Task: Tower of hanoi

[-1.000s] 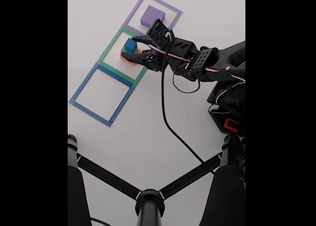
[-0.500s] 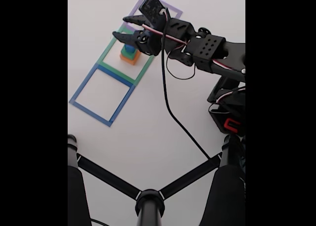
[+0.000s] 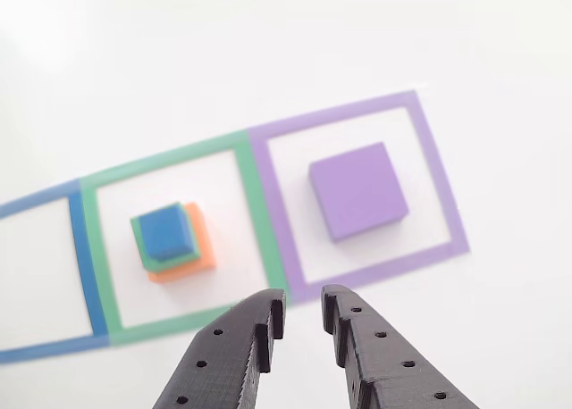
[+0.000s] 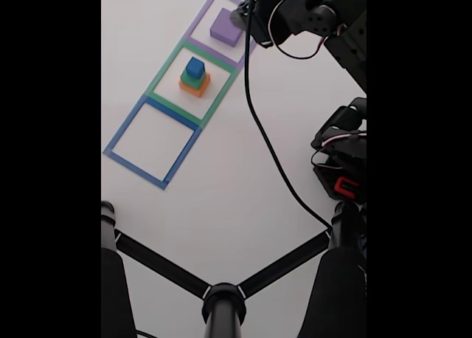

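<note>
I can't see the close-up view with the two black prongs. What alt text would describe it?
A blue block sits on a green one on an orange one, stacked inside a green taped square. A purple block lies alone in the purple square to its right. The black hand hovers at the bottom edge, slightly open and empty.

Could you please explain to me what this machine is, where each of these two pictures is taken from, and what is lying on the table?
It is a small robot arm on a white table. The fixed view looks down on the whole scene. The other view looks past the arm's gripper, whose two black jaws stand slightly apart and hold nothing. Three taped squares lie in a row: blue, green and purple. In the green one stands a stack: an orange block below, a green block on it, a blue cube on top. A purple block sits alone in the purple square.
</note>
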Robot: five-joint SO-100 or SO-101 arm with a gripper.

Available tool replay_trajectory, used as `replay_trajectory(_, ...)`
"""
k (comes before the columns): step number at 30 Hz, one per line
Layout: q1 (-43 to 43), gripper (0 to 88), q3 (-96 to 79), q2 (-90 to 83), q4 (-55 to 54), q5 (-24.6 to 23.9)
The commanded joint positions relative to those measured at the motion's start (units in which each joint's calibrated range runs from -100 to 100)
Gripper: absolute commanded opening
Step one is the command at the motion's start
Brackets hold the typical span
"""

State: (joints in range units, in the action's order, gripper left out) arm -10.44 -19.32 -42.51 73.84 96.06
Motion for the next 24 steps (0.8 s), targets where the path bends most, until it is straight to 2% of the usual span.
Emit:
replay_trajectory(1,-3.8,0.1,10.2,-2.6,9.3,1.6)
replay_trajectory(5,-7.7,3.5,10.1,-4.1,11.4,3.9)
replay_trajectory(10,-12.2,15.9,4.2,-6.2,10.2,3.9)
replay_trajectory(24,-16.0,31.6,-19.8,-12.1,-9.2,3.9)
